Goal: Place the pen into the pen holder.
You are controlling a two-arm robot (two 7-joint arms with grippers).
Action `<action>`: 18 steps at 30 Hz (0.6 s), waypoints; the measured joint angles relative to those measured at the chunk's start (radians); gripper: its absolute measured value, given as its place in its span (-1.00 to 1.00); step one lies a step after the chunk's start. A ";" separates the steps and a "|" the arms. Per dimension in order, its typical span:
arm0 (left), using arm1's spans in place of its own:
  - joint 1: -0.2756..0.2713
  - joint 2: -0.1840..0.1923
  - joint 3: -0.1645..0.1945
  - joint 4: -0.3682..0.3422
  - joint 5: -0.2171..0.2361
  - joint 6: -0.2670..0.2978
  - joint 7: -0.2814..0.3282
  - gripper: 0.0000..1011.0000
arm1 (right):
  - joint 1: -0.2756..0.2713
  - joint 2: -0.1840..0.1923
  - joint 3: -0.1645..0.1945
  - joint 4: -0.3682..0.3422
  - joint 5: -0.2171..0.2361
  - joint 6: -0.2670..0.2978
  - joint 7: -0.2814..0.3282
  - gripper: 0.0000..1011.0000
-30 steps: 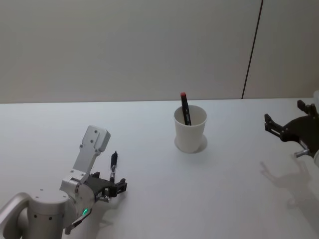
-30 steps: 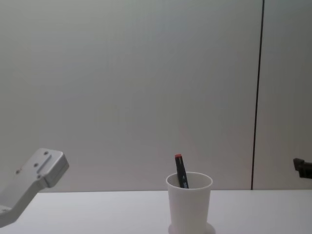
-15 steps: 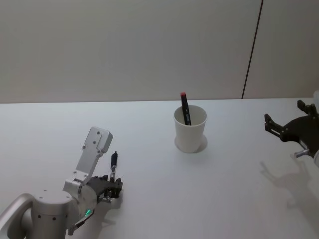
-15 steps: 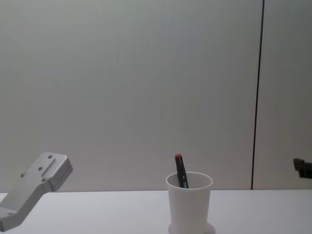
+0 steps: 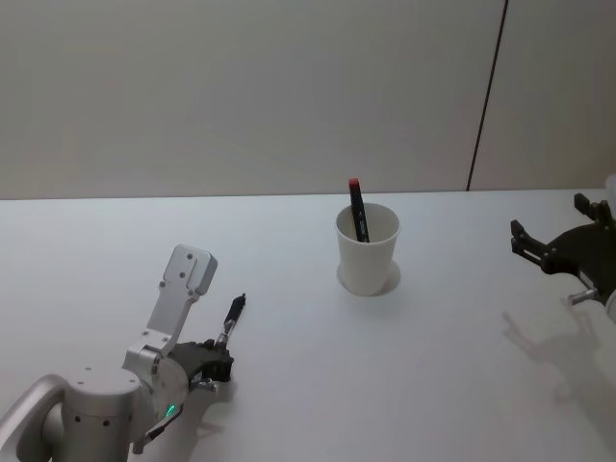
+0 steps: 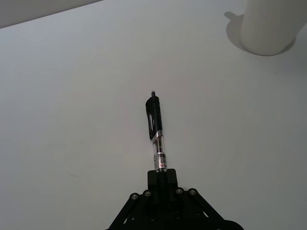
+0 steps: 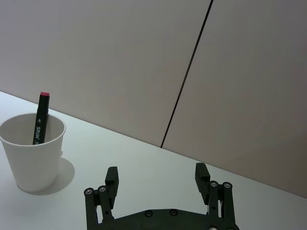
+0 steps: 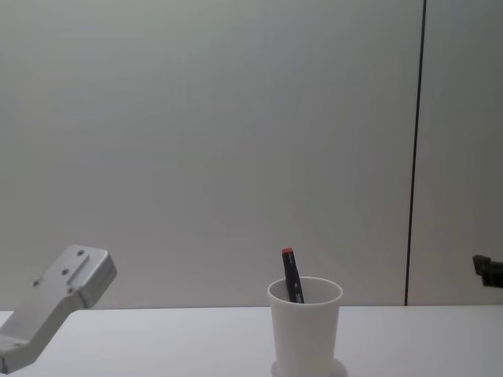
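Now gripped: the left gripper has clamped shut on the near end of the pen, close to the desk's front-left corner. A second ago its fingers stood apart around the pen. Since then they closed, and the pen has swung to point toward the pen holder. Reads as grasp done, with lift and carry next. Can't tell if the pen is off the desk yet.

The pen holder sits mid-desk toward the back edge, well apart from the pen. The right gripper is parked at the right edge, fingers spread, empty.

Count:
- Two pens: the black one gripped, and a red-capped marker already standing in the pen holder.
- One pen holder.
- Two grippers.
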 joint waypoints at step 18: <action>0.009 0.004 -0.012 -0.011 0.014 -0.048 0.004 -0.76 | 0.000 0.000 0.000 0.000 0.000 0.000 0.000 0.98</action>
